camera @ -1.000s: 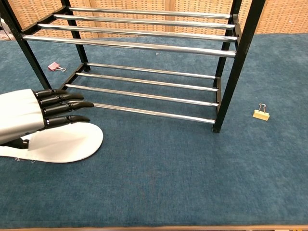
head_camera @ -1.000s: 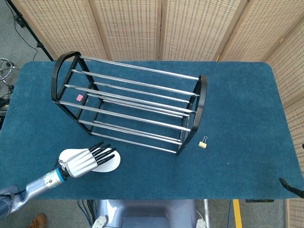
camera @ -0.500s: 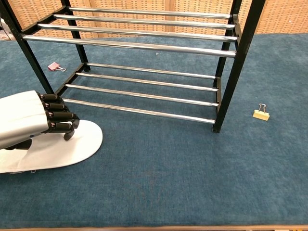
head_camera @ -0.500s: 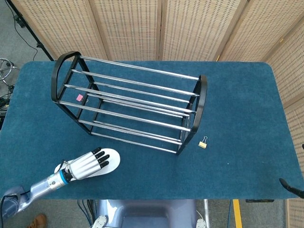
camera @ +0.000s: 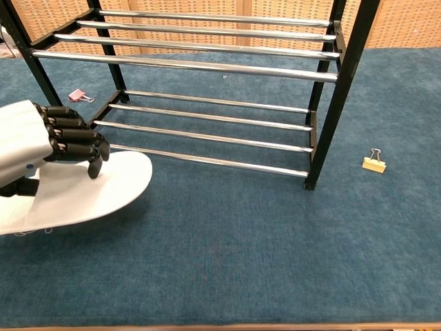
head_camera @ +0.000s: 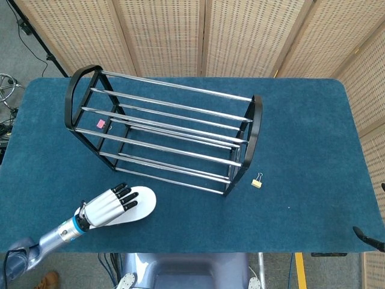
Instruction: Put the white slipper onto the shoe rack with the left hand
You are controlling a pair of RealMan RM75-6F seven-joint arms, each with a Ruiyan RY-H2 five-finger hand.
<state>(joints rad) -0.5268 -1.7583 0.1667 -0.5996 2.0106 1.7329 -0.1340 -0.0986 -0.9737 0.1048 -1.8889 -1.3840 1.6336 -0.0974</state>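
Since the earlier frame, left hand (camera: 38, 141) fingers curled onto white slipper (camera: 103, 186), toe lifted toward shoe rack (head_camera: 168, 138); slipper appears light, flat, flexible; mid-sole hold suits.

Shoe rack (head_camera: 168, 135): glossy chrome bars, black frame. Table (head_camera: 301, 132): matt blue cloth. White slipper (camera: 103, 189): smooth, matt.

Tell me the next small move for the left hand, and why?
Probably lift a little and carry forward toward the shoe rack. The left hand has its fingers curled over the white slipper, whose toe looks tipped up off the table, just short of the lowest front bar.
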